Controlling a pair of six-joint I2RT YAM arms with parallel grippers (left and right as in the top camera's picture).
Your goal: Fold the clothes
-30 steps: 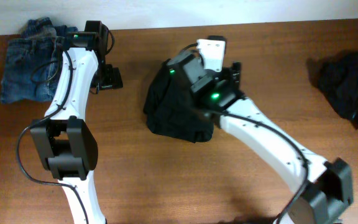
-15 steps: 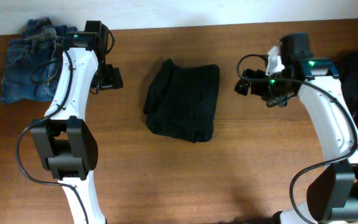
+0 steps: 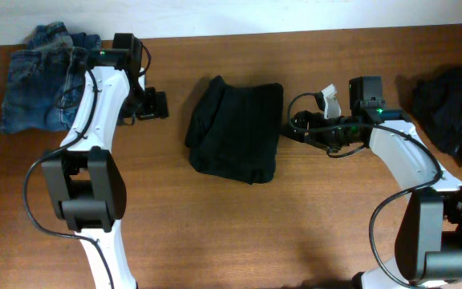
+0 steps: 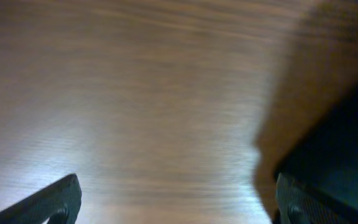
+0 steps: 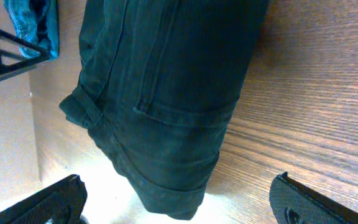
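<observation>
My left wrist view is smeared: the brown wooden tabletop (image 4: 135, 93) is only streaks, and I cannot identify the dark mass (image 4: 334, 149) at its right edge. The folded black cloth garment (image 5: 173, 81) runs off the top of my right wrist view. The overhead's right edge cuts the crumpled black cloth garment (image 3: 455, 112).

- A wooden table (image 3: 239, 233) with a reddish-brown, fine-grained top carries everything; its far edge runs along the top of the overhead view.
- Folded black trousers (image 3: 237, 128) lie flat near the middle of the table as a compact, roughly square bundle. The right wrist view shows their seams and a rolled edge (image 5: 166, 93) resting on the wood.
- Folded blue jeans (image 3: 38, 76) sit at the far left corner, well apart from the trousers.
- A crumpled black garment (image 3: 451, 108) lies in a loose heap at the far right.
</observation>
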